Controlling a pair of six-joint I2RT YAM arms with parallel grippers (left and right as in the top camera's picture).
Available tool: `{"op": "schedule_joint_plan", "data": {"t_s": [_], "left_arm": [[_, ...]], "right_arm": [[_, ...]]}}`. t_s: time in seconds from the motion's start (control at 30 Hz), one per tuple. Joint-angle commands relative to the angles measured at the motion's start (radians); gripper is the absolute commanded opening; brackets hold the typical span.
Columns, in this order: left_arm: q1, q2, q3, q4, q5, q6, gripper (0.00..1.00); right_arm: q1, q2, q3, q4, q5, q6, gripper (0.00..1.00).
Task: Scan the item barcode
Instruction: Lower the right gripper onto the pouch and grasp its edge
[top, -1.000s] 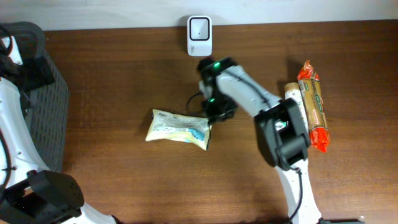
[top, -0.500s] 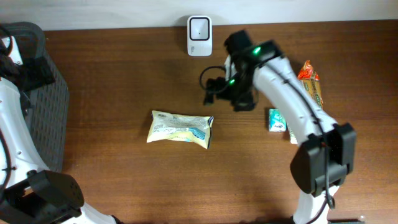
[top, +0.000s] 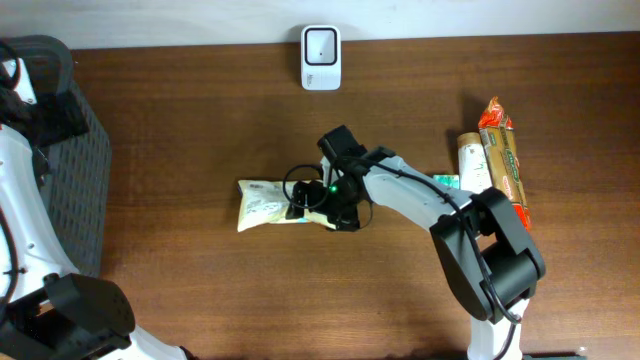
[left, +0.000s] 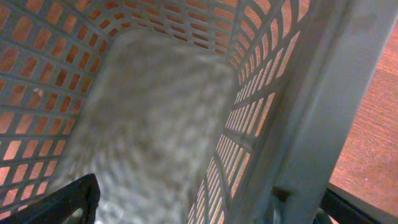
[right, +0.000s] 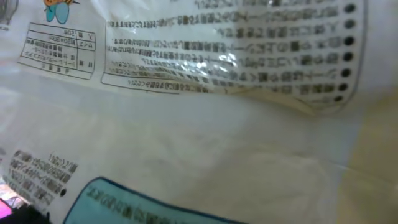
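while the right hand (top: 315, 205) sat over the right end of the snack bag (top: 265, 203), its fingers were spread open, but i could not tell whether it touched the bag. the snack bag lay flat near the middle of the brown surface (top: 200, 290), its long side running left to right, pale yellow with a blue patch toward the right end. up close in the right wrist view, its film filled the frame: printed text and a boxed table at the top, a teal-edged panel at the bottom. the white scanner (top: 321, 45) stood at the far edge, well apart from the bag. to the right lay an orange-red wrapped snack (top: 507, 170), a cream tube (top: 470, 155) just beside it, and a small teal-and-white box (top: 447, 181) partly hidden by the right arm. the left hand (left: 208, 198) hung released inside the grey basket (left: 261, 93), fingers wide apart with nothing between them.
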Motion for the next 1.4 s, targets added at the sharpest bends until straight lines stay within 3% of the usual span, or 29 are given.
{"op": "schedule_joint_plan", "data": {"t_s": [0.0,0.1,0.2,0.3,0.4,0.67,0.97,1.27,1.37], "left_arm": [[0.007,0.001,-0.003,0.002,0.008,-0.006,0.99],[0.007,0.001,-0.003,0.002,0.008,-0.006,0.99],[0.007,0.001,-0.003,0.002,0.008,-0.006,0.99],[0.007,0.001,-0.003,0.001,0.008,-0.006,0.99],[0.007,0.001,-0.003,0.002,0.008,-0.006,0.99],[0.007,0.001,-0.003,0.002,0.008,-0.006,0.99],[0.007,0.001,-0.003,0.001,0.008,-0.005,0.99],[0.007,0.001,-0.003,0.001,0.008,-0.006,0.99],[0.007,0.001,-0.003,0.001,0.008,-0.006,0.99]], "right_arm": [[0.001,-0.011,-0.015,0.011,0.056,-0.069,0.99],[-0.038,-0.015,-0.011,0.000,-0.023,-0.220,0.98],[-0.108,-0.047,0.072,-0.223,-0.046,-0.349,0.99],[-0.185,-0.070,0.104,-0.248,-0.147,-0.386,0.99],[-0.200,-0.055,0.103,-0.189,-0.214,-0.384,0.99],[-0.110,0.129,0.103,-0.063,-0.176,-0.302,0.99],[-0.026,0.144,0.103,0.114,-0.065,-0.183,0.99],[-0.160,0.144,0.104,0.178,-0.304,-0.141,0.99],[-0.135,0.144,0.104,0.204,-0.289,-0.134,0.99]]}}
